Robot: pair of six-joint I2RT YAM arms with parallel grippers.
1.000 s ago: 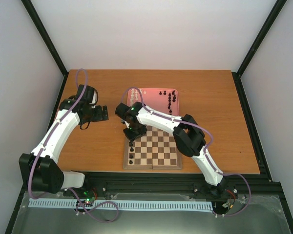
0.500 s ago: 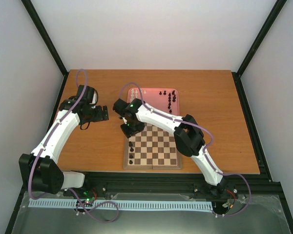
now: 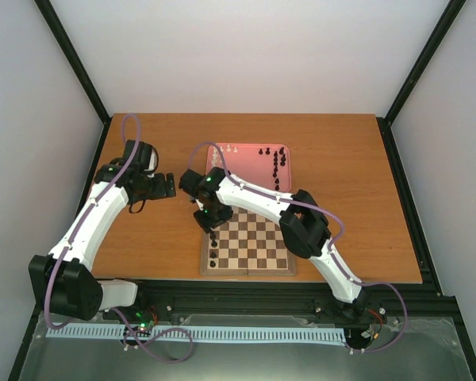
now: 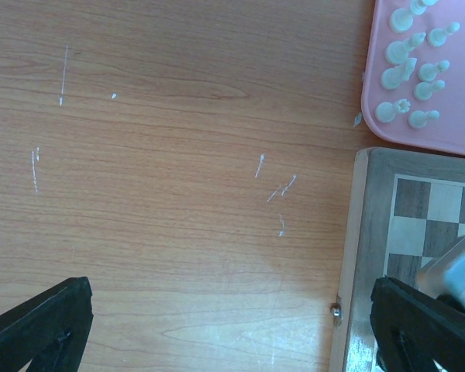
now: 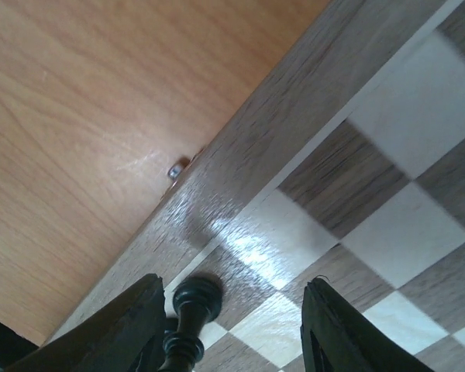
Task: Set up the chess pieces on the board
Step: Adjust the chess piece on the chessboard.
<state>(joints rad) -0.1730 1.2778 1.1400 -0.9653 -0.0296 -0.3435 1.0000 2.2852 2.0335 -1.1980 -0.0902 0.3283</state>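
On the light-brown wooden table [image 3: 341, 198], the square checkered wooden chessboard [image 3: 258, 246] lies just before the pink rectangular tray [image 3: 250, 163], where cream-white chess pieces [image 4: 407, 74] and black chess pieces [image 3: 278, 163] stand. The left gripper [image 4: 229, 329] hangs over the table beside the board, fingers spread wide with nothing between. The right gripper [image 5: 232, 329] has its fingers apart around a small black piece [image 5: 192, 298], upright on a square by the board's left border. This reads as a placement finishing: next, lift straight up without tipping it, then fetch another from the tray.
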